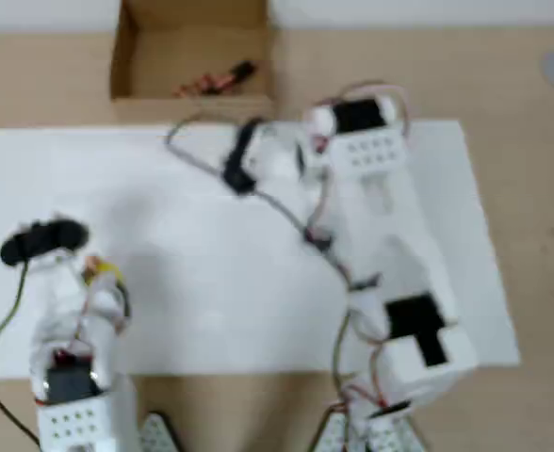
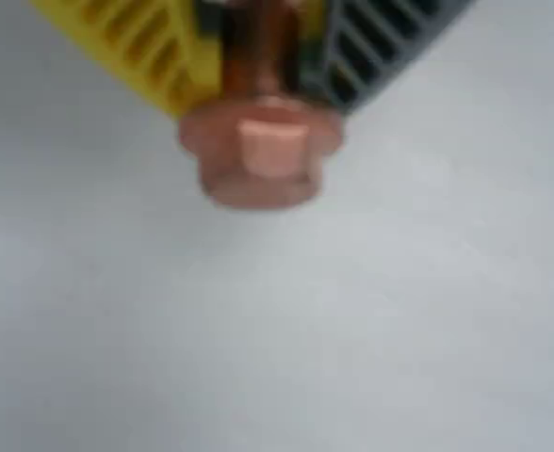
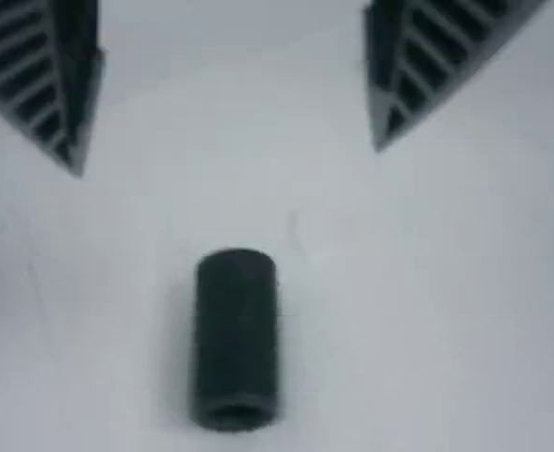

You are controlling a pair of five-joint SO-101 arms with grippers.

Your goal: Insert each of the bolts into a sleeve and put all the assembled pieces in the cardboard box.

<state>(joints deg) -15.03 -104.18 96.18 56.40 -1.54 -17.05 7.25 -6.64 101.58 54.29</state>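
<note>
A copper bolt [image 2: 258,155] is clamped by its shank between the yellow and grey fingers of my left gripper [image 2: 258,56], its flanged head sticking out just above the white mat. In the high view that gripper [image 1: 93,270] sits at the mat's left side. My right gripper [image 3: 228,151] is open, its dark fingers spread wide above a black sleeve [image 3: 236,339] that lies on its side on the mat. In the high view the right gripper [image 1: 275,162] is near the mat's far edge, just in front of the cardboard box [image 1: 126,56].
Inside the box lie assembled pieces [image 1: 216,80], orange bolts in black sleeves. The white mat [image 1: 211,282] covers most of the table between the arms. Cables trail from the right arm across the mat's far part.
</note>
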